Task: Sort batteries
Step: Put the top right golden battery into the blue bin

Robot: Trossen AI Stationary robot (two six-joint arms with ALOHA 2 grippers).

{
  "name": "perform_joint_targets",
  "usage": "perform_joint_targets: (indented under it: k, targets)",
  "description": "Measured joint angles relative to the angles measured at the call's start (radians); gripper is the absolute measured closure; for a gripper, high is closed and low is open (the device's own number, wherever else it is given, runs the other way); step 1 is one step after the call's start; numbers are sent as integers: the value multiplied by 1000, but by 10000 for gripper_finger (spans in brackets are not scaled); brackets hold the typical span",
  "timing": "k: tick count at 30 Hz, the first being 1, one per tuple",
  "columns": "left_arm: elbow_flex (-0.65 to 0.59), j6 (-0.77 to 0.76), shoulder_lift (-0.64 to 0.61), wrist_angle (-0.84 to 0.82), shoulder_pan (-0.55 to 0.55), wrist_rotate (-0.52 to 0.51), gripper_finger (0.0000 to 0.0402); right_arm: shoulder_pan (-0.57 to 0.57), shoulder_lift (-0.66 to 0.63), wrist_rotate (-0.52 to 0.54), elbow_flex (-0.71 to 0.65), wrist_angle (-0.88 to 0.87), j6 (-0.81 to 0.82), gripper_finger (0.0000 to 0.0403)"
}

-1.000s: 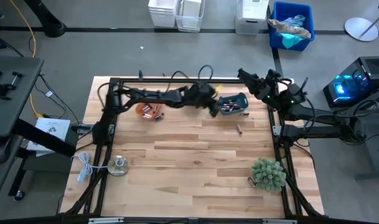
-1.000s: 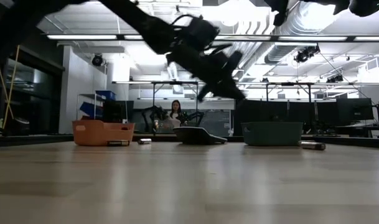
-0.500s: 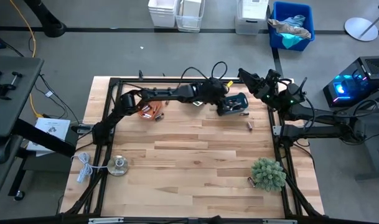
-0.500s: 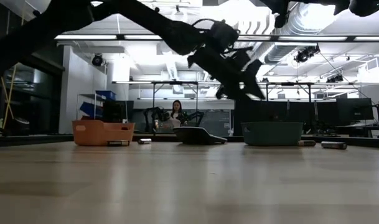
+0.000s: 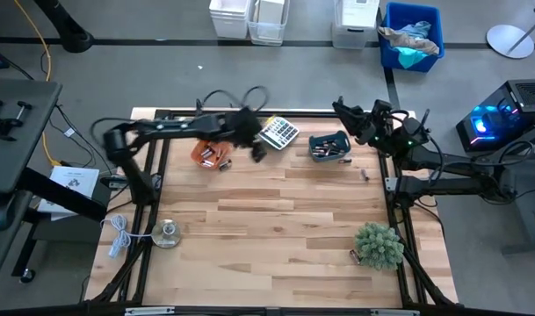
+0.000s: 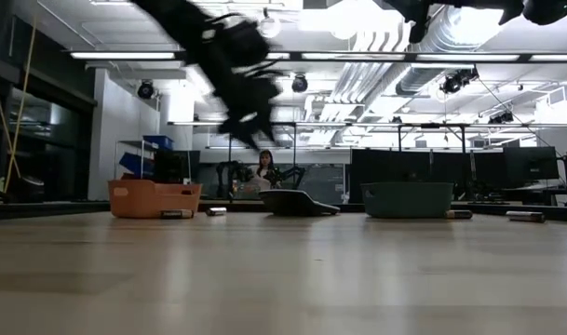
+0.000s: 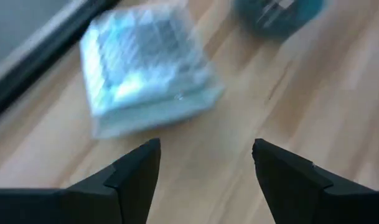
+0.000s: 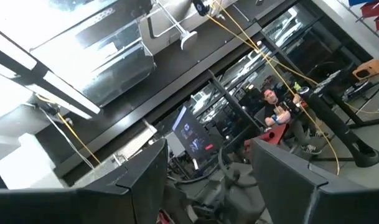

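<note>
Left arm over the counter's far edge, right arm parked at the far right corner

The left gripper [image 5: 257, 150] hangs between the orange bowl [image 5: 211, 154] of batteries [image 5: 216, 159] and the grey calculator [image 5: 278, 132]; a teal bowl [image 5: 329, 147] sits toward the right gripper [image 5: 343, 112], one loose battery [image 5: 365, 175] just beyond it. A green plant [image 5: 378, 245] stands near the front right corner.

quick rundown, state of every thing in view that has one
left pincer: open, empty, above the table between the orange bowl and the calculator
right pincer: open, empty, raised at the table's far right edge
orange bowl: upright, batteries inside
blue bowl: upright, batteries inside
calculator: flat, keys up
loose battery: lying on the table
</note>
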Motion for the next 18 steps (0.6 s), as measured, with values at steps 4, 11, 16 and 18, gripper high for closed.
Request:
perform_joint_targets:
  k: [4,11,16,18]
  targets:
    - [-244,-13,-189,-2,-22,-150,159,0,1,-5,0,-23,-7,181]
    - [-291,-207,-409,-138,-6,-136,177,-32,2,139,2,-447,182,181]
    - [-290,-198,-606,-66,-6,-160,181,-23,38,-62,41,-991,258,181]
    - [-289,-183,-674,-24,2,-194,182,27,61,-106,47,-1132,259,181]
